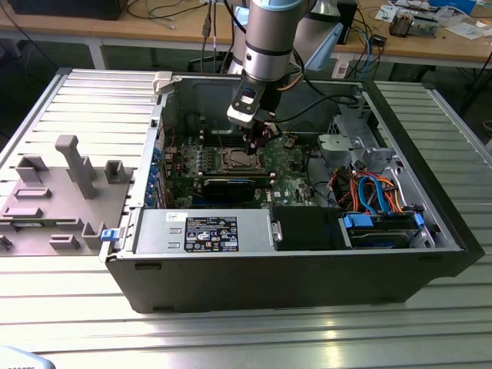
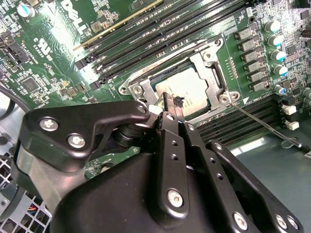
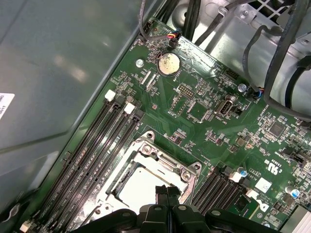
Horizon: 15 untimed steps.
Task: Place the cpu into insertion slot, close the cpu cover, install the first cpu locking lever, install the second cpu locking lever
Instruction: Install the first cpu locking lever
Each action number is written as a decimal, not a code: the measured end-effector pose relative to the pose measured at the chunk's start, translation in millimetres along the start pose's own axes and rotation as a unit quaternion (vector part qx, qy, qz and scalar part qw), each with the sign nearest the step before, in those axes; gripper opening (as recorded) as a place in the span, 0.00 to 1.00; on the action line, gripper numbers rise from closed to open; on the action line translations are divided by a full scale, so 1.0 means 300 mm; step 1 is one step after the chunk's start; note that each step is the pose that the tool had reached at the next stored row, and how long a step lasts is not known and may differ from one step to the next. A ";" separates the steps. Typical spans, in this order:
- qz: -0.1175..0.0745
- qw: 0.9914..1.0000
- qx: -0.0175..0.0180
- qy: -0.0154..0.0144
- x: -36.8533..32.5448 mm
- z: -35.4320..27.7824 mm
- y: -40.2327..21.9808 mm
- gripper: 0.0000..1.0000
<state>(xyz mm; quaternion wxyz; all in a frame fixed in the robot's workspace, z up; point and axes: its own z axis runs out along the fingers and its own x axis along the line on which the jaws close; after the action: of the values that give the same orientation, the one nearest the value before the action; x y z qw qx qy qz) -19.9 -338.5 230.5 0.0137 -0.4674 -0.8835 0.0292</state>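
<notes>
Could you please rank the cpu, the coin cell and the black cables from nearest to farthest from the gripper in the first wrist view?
1. cpu: right by the gripper.
2. coin cell: further across the motherboard.
3. black cables: beyond the motherboard's edge.

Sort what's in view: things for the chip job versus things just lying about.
Job: chip, cover frame around it, thin lever, gripper shut by the chip.
Lying about: memory slots, coin battery, cables, power supply, grey blocks.
</notes>
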 end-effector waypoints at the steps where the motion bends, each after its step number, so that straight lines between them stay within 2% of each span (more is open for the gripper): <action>1: 0.000 1.000 0.000 0.000 0.000 0.000 0.000 0.11; 15: -0.004 1.000 0.000 0.000 0.000 0.001 0.000 0.11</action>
<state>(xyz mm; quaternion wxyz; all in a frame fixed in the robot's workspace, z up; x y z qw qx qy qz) -19.9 -338.5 230.3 0.0136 -0.4638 -0.8853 0.0292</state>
